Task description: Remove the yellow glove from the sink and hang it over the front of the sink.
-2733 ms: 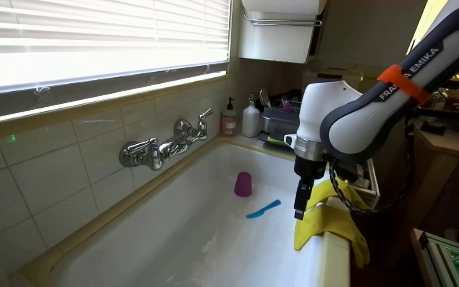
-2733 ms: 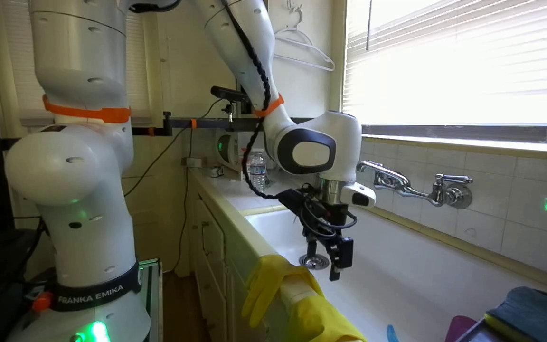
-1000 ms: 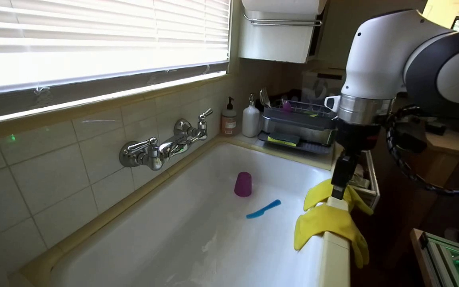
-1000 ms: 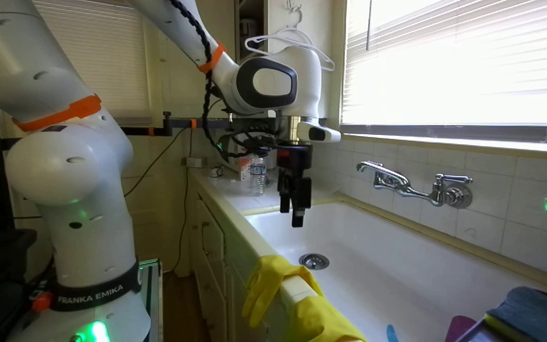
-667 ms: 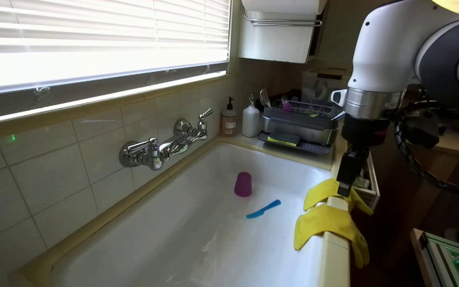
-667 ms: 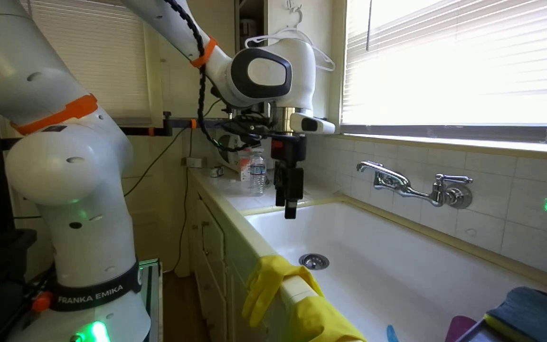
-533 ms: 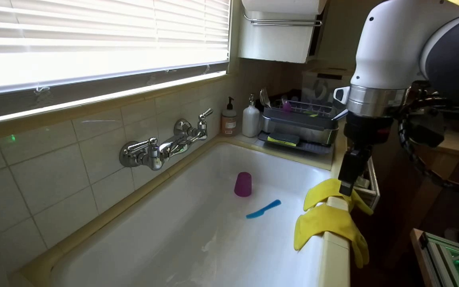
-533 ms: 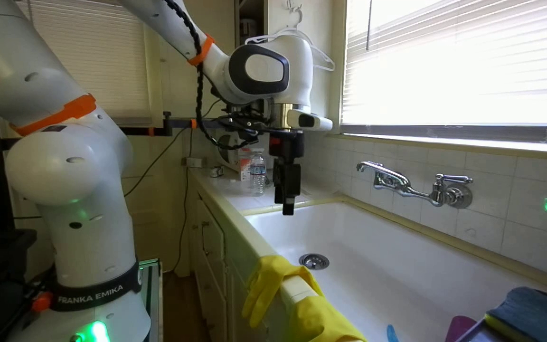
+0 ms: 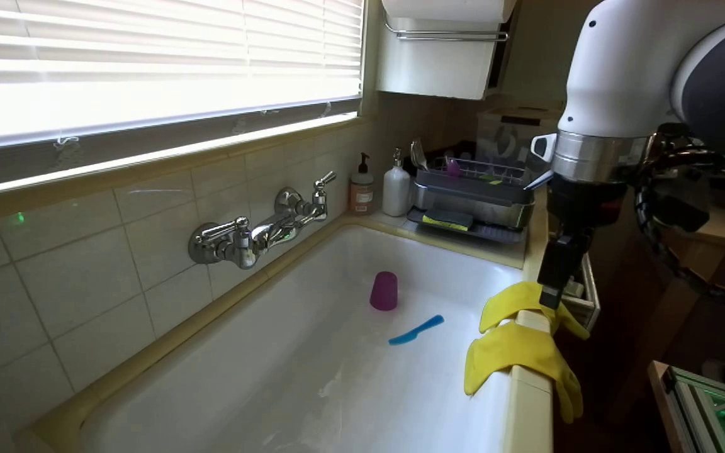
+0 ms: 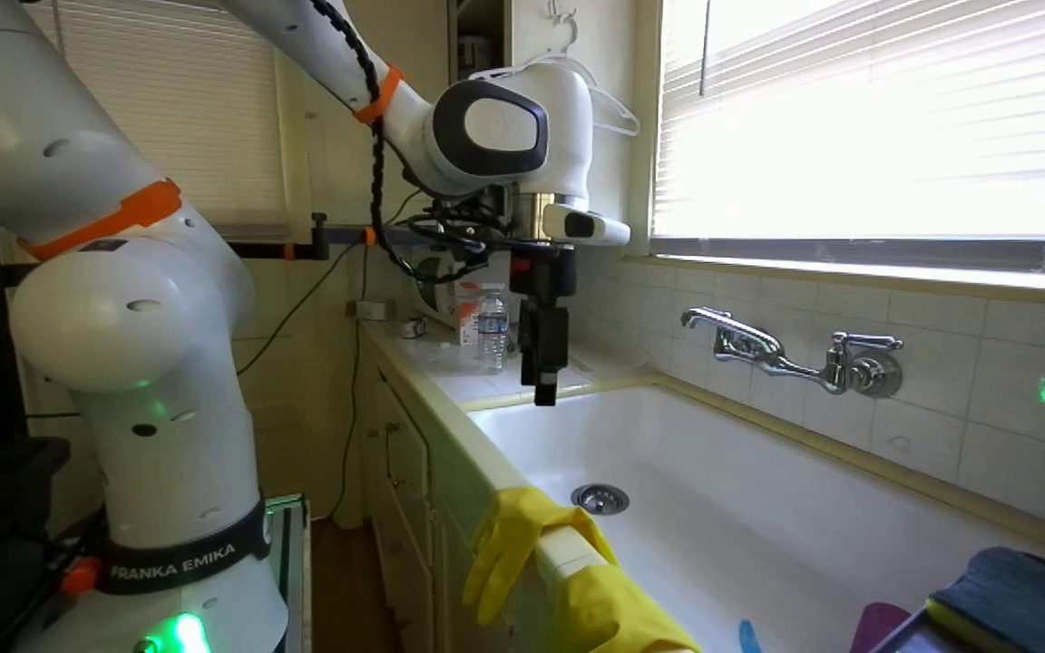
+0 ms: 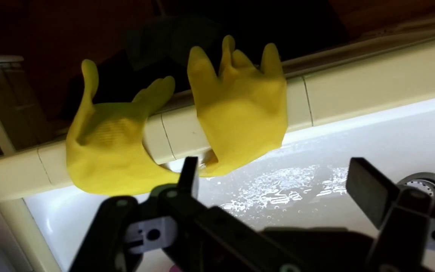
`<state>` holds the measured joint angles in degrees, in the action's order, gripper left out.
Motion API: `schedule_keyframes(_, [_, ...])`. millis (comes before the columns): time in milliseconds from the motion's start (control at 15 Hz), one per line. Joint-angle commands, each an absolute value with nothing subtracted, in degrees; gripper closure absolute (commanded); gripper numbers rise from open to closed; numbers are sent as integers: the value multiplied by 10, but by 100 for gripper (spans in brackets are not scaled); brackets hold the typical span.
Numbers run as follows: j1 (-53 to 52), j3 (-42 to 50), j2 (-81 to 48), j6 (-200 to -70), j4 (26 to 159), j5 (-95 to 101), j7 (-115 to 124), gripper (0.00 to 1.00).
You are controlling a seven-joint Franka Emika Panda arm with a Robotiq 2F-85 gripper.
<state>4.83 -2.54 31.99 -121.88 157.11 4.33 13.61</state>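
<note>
White sink (image 9: 274, 371), yellow glove (image 11: 244, 109) with its twin (image 11: 111, 166), and my fingers (image 11: 370, 192) above

The long sink runs between chrome taps (image 9: 271, 234) and its front rim (image 9: 529, 409). Over this rim both gloves hang side by side, cuffs inside, hand ends outside. My fingers stand wide apart, higher than the gloves and clear of both; in the wrist view the gloves lie beyond my fingers, and white sink floor shows in the gap. A purple cup (image 9: 384, 291) and, smaller, a thin blue object (image 9: 417, 330) rest inside the sink.
</note>
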Motion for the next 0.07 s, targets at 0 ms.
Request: schedule_keyframes(0, [48,-25,320,-1218,1570,43,136,0])
